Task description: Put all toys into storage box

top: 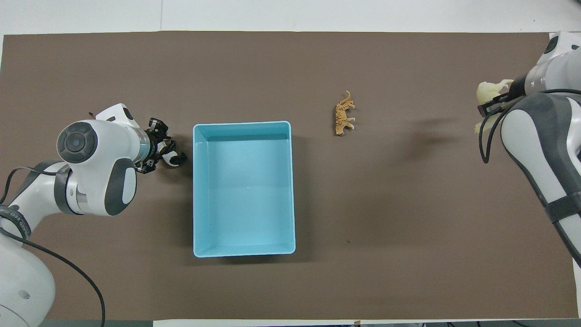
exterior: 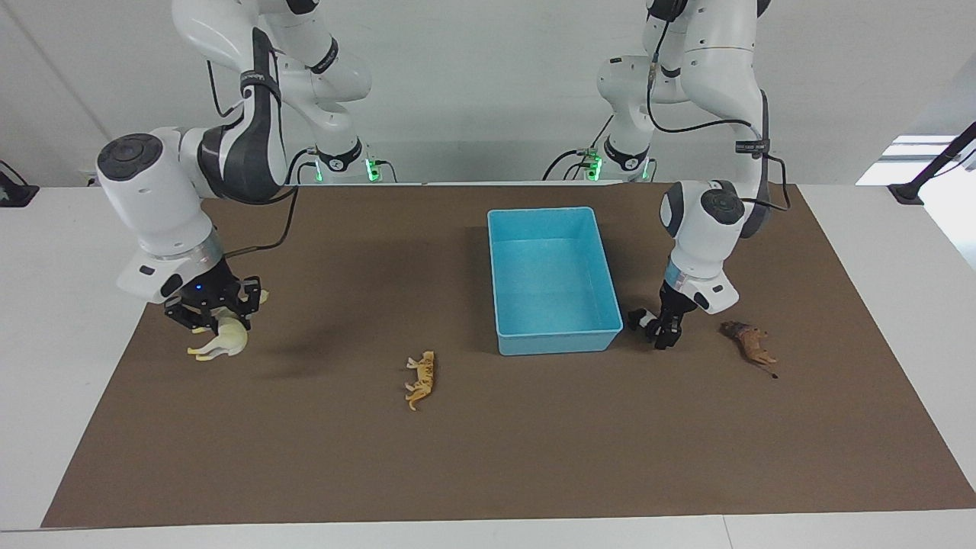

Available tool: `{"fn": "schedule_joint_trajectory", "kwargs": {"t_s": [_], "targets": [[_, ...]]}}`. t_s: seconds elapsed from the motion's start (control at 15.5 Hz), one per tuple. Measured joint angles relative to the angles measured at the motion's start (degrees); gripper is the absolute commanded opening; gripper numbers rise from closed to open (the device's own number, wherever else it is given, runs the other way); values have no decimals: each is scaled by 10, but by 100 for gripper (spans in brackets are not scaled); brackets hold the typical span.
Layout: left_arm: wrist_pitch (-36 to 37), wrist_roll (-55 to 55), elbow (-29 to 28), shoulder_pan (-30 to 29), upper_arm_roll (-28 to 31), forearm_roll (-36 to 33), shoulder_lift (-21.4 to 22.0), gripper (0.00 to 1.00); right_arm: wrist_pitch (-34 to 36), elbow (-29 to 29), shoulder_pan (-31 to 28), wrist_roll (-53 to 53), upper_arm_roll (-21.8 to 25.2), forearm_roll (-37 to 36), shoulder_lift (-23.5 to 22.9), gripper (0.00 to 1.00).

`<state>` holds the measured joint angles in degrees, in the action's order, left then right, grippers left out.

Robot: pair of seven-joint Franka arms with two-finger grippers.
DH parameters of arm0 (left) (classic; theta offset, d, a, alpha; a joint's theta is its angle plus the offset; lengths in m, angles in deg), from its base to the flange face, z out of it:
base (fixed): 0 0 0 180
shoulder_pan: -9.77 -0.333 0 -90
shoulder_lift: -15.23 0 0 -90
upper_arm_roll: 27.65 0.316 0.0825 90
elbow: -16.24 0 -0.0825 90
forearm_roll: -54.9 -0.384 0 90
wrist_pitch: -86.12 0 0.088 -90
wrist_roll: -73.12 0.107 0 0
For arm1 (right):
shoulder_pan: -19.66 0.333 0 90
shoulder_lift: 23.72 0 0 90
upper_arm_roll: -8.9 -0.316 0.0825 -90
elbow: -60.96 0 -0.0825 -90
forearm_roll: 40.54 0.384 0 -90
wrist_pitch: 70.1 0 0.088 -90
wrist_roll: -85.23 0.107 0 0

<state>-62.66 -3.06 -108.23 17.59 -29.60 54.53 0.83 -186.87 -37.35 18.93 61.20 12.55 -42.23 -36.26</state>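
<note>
My right gripper [exterior: 213, 314] is shut on the cream camel [exterior: 221, 341] and holds it in the air over the mat's edge at the right arm's end; both also show in the overhead view, gripper [top: 494, 103] and camel [top: 488, 90]. My left gripper [exterior: 665, 332] is low at the black-and-white panda [exterior: 643, 319], open, with a finger on each side of the panda [top: 170, 156]. The panda lies beside the light blue storage box [exterior: 557, 340], which is empty. The orange tiger [exterior: 421, 377] lies on the mat. The brown lion [exterior: 751, 343] lies toward the left arm's end.
A brown mat [exterior: 488, 457] covers the table. The storage box [top: 196, 190] stands mid-table. The tiger [top: 345, 119] lies between the box and the right arm's end. The left arm hides the lion in the overhead view.
</note>
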Motion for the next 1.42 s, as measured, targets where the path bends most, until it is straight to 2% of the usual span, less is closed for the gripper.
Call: {"fn": "schedule_joint_trajectory", "kwargs": {"t_s": [0.19, 0.45, 0.58, 0.77, 0.9, 1.16, 1.29, 1.42], "targets": [[0, 0, 0, 0, 0, 0, 0, 5, 32, 19, -1, 0, 0, 0, 6, 0], [6, 0, 11, 0, 3, 0, 3, 5, 42, 22, -1, 0, 0, 0, 14, 0], [63, 0, 61, -5, 7, 0, 7, 5, 42, 22, -1, 0, 0, 0, 14, 0], [196, 0, 188, -12, 7, 9, 7, 5, 42, 22, -1, 0, -1, 0, 14, 0], [251, 0, 244, -10, 3, 36, 7, 5, 42, 22, -1, 0, -1, 0, 14, 0], [293, -6, 255, 46, -10, 50, 5, 6, 42, 22, 0, 0, -1, 0, 14, 0], [293, -17, 240, 91, -12, 50, 5, 13, 42, 22, 1, 0, -1, 0, 14, 0], [289, -19, 212, 121, -12, 50, 9, 46, 42, 22, 2, 0, -1, 0, 14, 0]]}}
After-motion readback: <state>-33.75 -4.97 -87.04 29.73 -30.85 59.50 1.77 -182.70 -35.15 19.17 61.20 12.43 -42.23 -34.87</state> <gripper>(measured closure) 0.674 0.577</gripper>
